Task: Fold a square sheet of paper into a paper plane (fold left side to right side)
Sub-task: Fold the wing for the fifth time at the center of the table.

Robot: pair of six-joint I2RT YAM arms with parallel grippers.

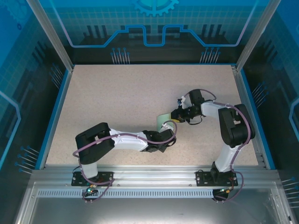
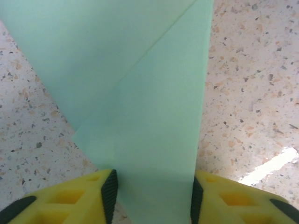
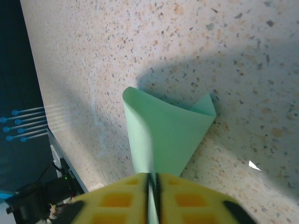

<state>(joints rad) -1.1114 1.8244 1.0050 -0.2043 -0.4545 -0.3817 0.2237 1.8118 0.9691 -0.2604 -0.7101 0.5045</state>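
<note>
The square sheet of paper (image 1: 163, 119) is pale mint green, partly folded, and lies mid-table between the two grippers. In the left wrist view the paper (image 2: 140, 93) lies flat with a diagonal crease. My left gripper (image 2: 154, 196) stands open over its narrow near end, one yellow finger (image 2: 84, 196) on each side. In the right wrist view the paper (image 3: 173, 135) curls up off the table. My right gripper (image 3: 153, 186) is shut on its raised edge. From above, the right gripper (image 1: 177, 114) sits just right of the sheet and the left gripper (image 1: 169, 127) just below it.
The speckled beige table (image 1: 117, 93) has a blue rim (image 1: 56, 107) and aluminium posts at its corners. The table's left edge and a dark drop-off (image 3: 28, 93) appear in the right wrist view. Both grippers come together near the middle.
</note>
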